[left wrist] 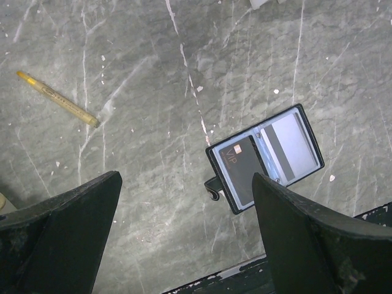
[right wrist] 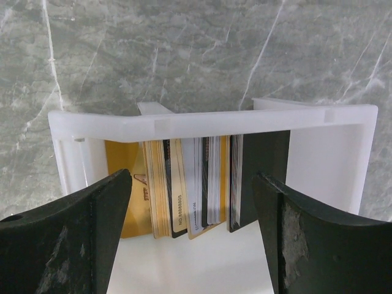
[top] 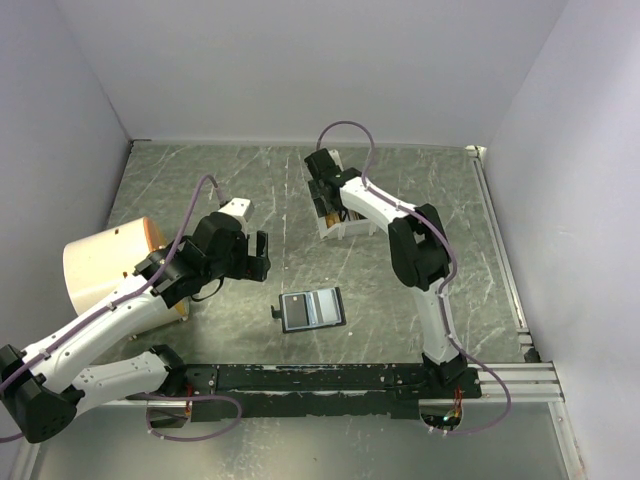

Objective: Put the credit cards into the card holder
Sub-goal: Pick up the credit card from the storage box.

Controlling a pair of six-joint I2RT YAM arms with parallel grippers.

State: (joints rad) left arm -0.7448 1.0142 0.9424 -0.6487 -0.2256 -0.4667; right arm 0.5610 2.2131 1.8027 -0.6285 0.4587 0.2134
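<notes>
The right gripper (right wrist: 191, 184) has its fingers spread, straddling the credit cards (right wrist: 184, 196) that stand upright in the white box (right wrist: 214, 122); none is pinched yet. The left gripper (left wrist: 185, 180), also spread and empty, hovers near the card holder (left wrist: 264, 158), which lies open on the table (left wrist: 141, 135). It seems to have two cards already pocketed, so most are left to move. A yellow pen (left wrist: 58, 98) lies well aside, and nothing blocks the way.

One card holder (left wrist: 223, 179) lies open, and two cards sit in it: one dark VIP card (left wrist: 244, 168) and one grey striped card (left wrist: 293, 150). One yellow pen (left wrist: 58, 99) lies well apart from the holder. Beyond the holder stands one white box (right wrist: 208, 122), its gold, white and black cards (right wrist: 196, 184) packed too tightly to count. One cream cylinder (top: 105, 262) sits left of the holder.
</notes>
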